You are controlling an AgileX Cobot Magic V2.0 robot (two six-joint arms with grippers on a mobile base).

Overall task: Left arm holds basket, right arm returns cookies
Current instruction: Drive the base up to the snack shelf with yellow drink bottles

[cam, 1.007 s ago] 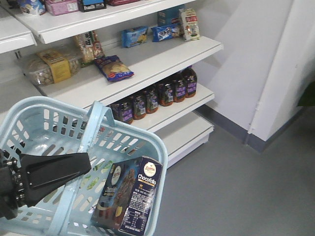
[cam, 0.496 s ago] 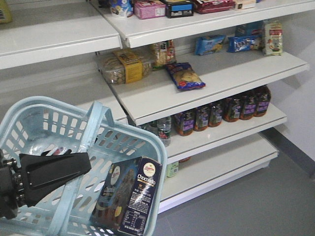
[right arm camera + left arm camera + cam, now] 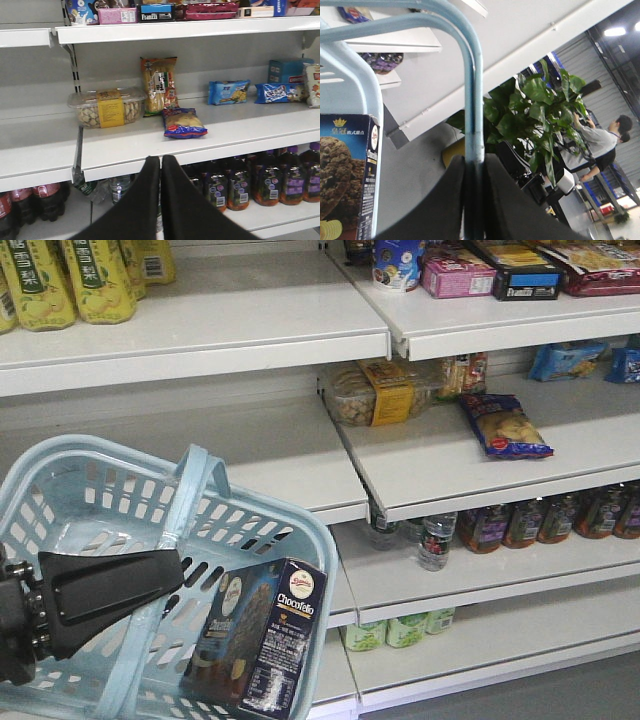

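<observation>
The pale blue basket hangs at the lower left of the front view, in front of the shelves. My left gripper is a black wedge reaching in from the left, shut on the basket's flat handle. In the left wrist view the handle runs down between the pressed fingers of the left gripper. The cookies, a navy Chocofello box, stand on end in the basket's near right corner, and their cookie picture also shows. My right gripper is shut on nothing, facing the shelf edge.
White store shelves fill the view. Yellow drink bottles stand top left, with a nut tub and a blue snack bag on the middle shelf. Dark bottles line the lower shelf. A plant and a person are behind.
The shelves have slid to the right in the front view, bringing the yellow bottles into sight. Basket, box and left gripper keep the same place in the frame.
</observation>
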